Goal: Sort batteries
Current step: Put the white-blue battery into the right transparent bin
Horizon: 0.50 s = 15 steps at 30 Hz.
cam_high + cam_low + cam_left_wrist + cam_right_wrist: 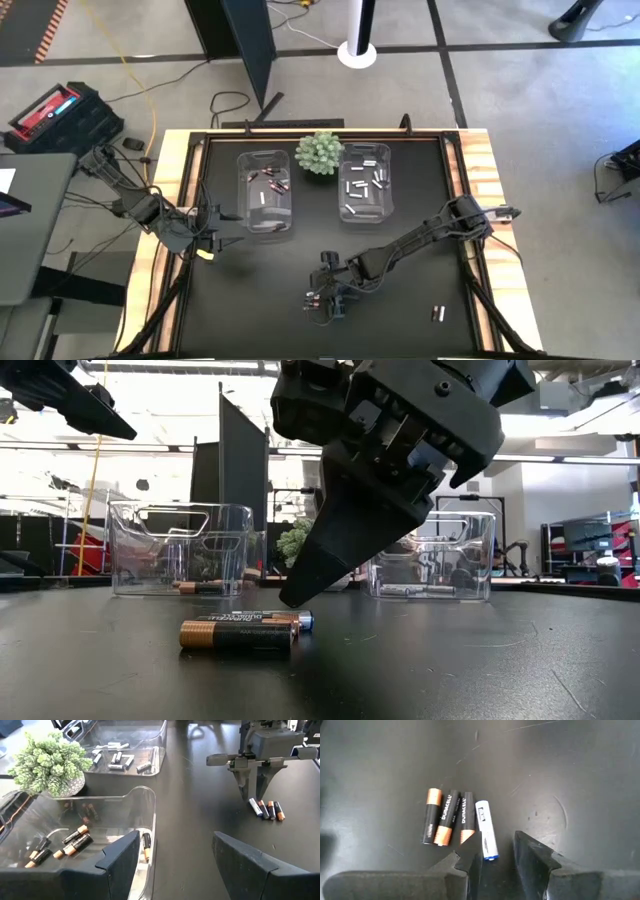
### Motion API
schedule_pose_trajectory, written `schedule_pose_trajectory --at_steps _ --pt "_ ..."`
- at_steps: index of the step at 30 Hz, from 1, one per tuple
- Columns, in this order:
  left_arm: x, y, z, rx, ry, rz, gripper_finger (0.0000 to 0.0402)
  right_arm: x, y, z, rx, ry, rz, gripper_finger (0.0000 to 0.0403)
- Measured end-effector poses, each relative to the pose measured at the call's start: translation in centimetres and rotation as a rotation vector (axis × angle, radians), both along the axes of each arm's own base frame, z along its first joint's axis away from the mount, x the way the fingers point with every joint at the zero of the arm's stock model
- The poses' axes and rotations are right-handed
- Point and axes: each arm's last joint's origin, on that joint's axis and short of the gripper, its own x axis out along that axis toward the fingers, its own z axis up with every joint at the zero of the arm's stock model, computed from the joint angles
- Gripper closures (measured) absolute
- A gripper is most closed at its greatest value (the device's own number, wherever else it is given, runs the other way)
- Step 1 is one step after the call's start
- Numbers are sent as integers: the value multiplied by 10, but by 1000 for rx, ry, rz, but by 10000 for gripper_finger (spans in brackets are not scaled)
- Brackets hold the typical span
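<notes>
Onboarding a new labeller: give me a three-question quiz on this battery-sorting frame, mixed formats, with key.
1. Multiple choice: how many batteries lie in the loose row below the right gripper? A) two B) four C) six
2. True or false: the left gripper holds a battery.
3. Fill in: the pale cells are collected in the bin on the table's ___ side in the high view.

Key:
1. B: three dark copper-ended cells and one white cell.
2. False: it hangs open and empty beside the left bin.
3. Right: the right bin holds them; the plant stands between the bins.
</notes>
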Motion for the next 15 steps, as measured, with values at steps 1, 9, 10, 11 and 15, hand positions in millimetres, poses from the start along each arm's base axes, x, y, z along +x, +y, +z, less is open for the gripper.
schedule_pose_trajectory --at_steps 1,9,10,11,15 --pt "0 0 0 0 0 0 156 0 0 0 6 1 -7 270" --pt "0 0 0 -2 -1 1 156 0 2 -2 6 4 -4 270" --pt "0 0 0 -2 -1 1 156 1 2 -4 8 0 -7 270" --pt "0 0 0 -3 -2 1 156 2 2 -5 13 -2 -11 270" --pt "0 0 0 -6 -3 2 156 4 3 -14 10 -5 -16 270"
